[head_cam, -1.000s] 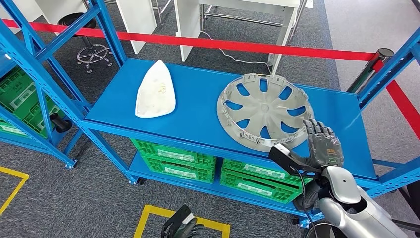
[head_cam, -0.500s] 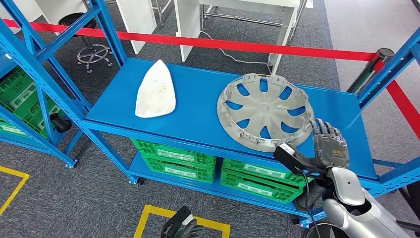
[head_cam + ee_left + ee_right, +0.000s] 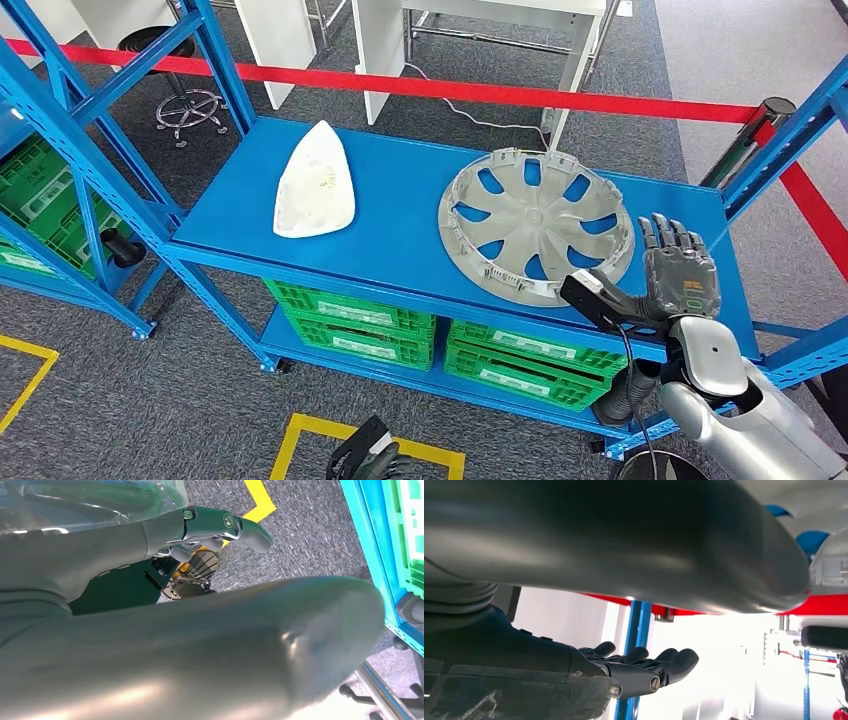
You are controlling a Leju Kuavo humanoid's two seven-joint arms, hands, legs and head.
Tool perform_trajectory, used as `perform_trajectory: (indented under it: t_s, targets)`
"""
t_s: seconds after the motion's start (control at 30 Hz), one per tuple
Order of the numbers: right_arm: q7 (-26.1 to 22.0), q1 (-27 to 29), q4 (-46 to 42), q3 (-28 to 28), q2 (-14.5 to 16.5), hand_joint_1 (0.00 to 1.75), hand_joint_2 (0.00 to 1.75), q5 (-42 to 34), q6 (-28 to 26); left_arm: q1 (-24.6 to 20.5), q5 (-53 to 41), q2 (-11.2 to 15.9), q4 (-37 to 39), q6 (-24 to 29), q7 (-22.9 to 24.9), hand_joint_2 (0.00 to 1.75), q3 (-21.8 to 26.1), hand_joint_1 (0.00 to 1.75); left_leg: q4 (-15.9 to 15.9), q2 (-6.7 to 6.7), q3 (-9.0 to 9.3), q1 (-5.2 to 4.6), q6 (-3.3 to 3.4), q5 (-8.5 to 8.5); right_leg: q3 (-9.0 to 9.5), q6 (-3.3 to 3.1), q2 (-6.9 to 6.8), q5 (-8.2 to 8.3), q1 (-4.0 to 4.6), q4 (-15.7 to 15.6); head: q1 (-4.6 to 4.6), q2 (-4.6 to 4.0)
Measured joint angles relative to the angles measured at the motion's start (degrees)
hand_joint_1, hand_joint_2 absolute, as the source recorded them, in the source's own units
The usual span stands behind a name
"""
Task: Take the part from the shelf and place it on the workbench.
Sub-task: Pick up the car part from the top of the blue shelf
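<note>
Hubcap (image 3: 536, 224) flat on the blue shelf (image 3: 400, 215), inner face up, toward the shelf's right end. Nearest the camera, low in the head view: left hand (image 3: 368, 462) hanging over the floor by a yellow floor mark (image 3: 310, 428), holding nothing, whether fingers spread or curled not clear. Next out: right hand (image 3: 679, 277) raised at the shelf's front right, fingers apart and pointing up, empty, thumb reaching toward the hubcap's near rim but apart from it. Hubcap just left of and slightly beyond that hand, so right hand clearly the nearer one; round, so no long axis, only a rim to take hold of. Further left and well apart: white part (image 3: 314, 184), flat, tip pointing away. Behind the shelf, red tape (image 3: 480, 92). Green crates (image 3: 350, 325) on the lower level.

Left wrist view: thumb (image 3: 200, 645) large, carpet and the yellow mark beyond, nothing in the grip. Right wrist view: fingers (image 3: 654, 667) extended together against a bright background, a blue post (image 3: 636, 630) behind, blue and grey at the frame corner probably hubcap
</note>
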Motion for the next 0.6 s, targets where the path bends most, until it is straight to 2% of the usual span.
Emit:
perform_trajectory:
  t_s: [0.6]
  targets:
    - [-0.96, -3.04, -2.40, 0.54, 1.45, 0.00, 0.00, 2.12, 0.17, -0.30, -0.68, -0.02, -0.01, -0.38, 0.48, 0.00, -0.51, 0.00, 0.00, 0.00, 0.01, 0.00, 0.00, 0.00, 0.02, 0.00, -0.01, 0.00, 0.00, 0.01, 0.01, -0.01]
